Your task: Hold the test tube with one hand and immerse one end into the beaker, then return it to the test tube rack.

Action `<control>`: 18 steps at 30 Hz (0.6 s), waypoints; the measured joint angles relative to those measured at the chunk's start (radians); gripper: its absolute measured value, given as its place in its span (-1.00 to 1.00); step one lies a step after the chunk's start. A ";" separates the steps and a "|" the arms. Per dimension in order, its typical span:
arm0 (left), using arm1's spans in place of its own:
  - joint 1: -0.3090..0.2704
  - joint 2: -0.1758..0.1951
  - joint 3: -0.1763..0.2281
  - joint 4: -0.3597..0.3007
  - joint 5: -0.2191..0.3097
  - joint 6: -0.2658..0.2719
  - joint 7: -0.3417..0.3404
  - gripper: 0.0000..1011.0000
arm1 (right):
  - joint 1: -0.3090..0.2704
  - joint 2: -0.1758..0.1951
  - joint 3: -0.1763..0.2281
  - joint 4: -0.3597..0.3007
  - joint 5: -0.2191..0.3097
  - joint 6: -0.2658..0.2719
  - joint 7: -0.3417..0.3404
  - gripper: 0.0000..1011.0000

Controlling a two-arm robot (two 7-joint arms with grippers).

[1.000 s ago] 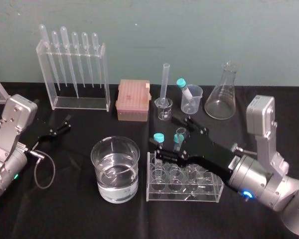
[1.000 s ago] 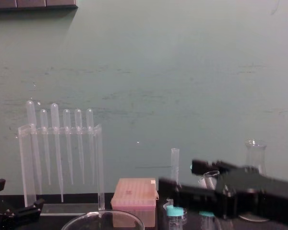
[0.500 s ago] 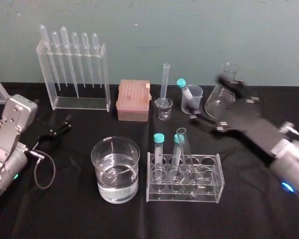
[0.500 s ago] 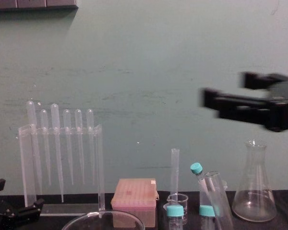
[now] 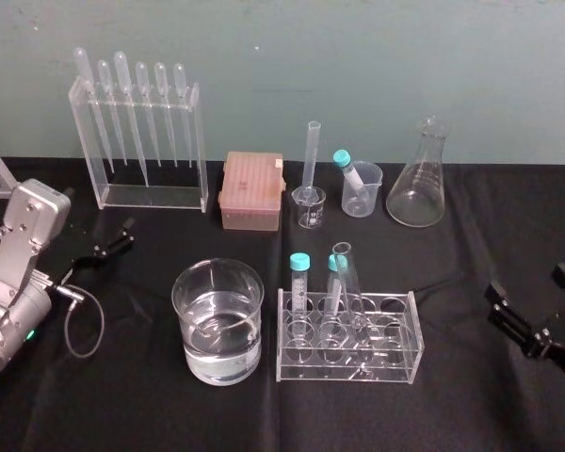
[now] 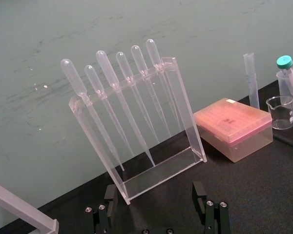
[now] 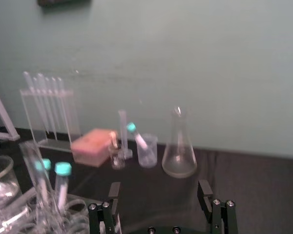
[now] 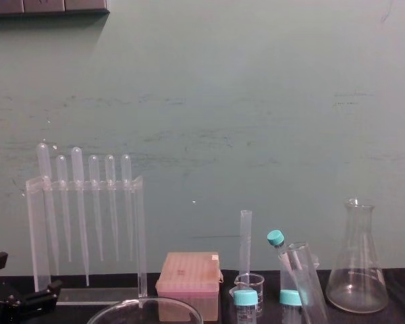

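The test tube (image 5: 346,281) is a clear, open-mouthed tube leaning in the low clear test tube rack (image 5: 397,362), beside two teal-capped tubes. It also shows in the chest view (image 8: 306,282) and the right wrist view (image 7: 35,168). The beaker (image 5: 217,320), wide and holding water, stands just left of the rack. My right gripper (image 5: 527,285) is open and empty, low at the table's right edge, well away from the rack; its fingers (image 7: 203,191) stand wide apart. My left gripper (image 5: 121,237) rests open at the far left, facing the pipette stand.
A tall clear stand of bulb-topped pipettes (image 5: 139,141) is at the back left, a pink box (image 5: 251,189) next to it. Behind the rack stand a thin cylinder behind a small beaker (image 5: 310,202), a cup with a teal-capped tube (image 5: 362,187) and a conical flask (image 5: 418,184).
My right gripper has drawn away from the rack, swung up and to the right, and come down at the table's right edge. The test tube stays leaning in the rack. The left arm is still.
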 joint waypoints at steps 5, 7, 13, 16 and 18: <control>0.000 0.000 0.000 0.000 0.000 0.000 0.000 0.98 | 0.016 -0.026 -0.002 0.069 0.041 0.008 0.027 0.99; 0.000 0.000 0.000 0.000 0.000 0.000 0.000 0.98 | 0.028 -0.035 -0.006 0.089 0.052 0.018 0.035 0.99; 0.000 0.000 0.000 0.000 0.000 0.000 0.000 0.98 | 0.024 -0.033 -0.006 0.084 0.050 0.017 0.035 0.99; 0.000 0.000 0.000 0.000 0.000 0.000 0.000 0.98 | 0.023 -0.032 -0.006 0.082 0.050 0.016 0.035 0.99; 0.000 0.000 0.000 0.000 0.000 0.000 0.000 0.98 | 0.022 -0.031 -0.006 0.081 0.049 0.016 0.034 0.99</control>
